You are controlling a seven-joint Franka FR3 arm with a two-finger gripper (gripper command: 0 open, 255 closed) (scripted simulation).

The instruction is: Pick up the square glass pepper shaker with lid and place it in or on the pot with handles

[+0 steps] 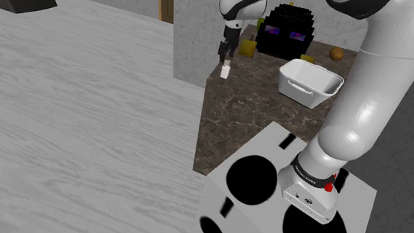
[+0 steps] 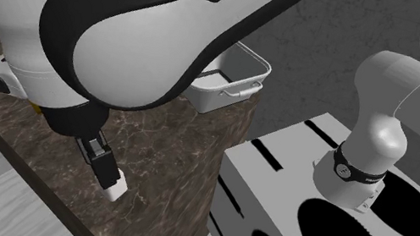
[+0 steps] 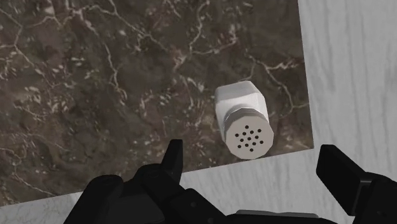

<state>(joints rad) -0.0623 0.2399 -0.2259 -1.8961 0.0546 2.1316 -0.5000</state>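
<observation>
One shaker (image 3: 245, 118), one pot (image 1: 302, 91) — gripper (image 3: 252, 153) spread wide.

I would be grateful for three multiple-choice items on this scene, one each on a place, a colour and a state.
1. Where does the white square shaker with a grey perforated lid stand?
A. inside the pot
B. on the dark marbled counter, near its corner
C. on the robot's stand

2. What colour is the rectangular pot with handles?
A. white
B. red
C. black

3. In what state is the black gripper?
A. shut on the shaker
B. shut on nothing
C. open, with a finger on either side of the shaker, not touching it

Answers:
1 B: the wrist view shows it on the counter, close to where two edges meet.
2 A: the shoulder view shows it plain white.
3 C: the fingers stand wide apart, with a gap between each one and the shaker.
</observation>
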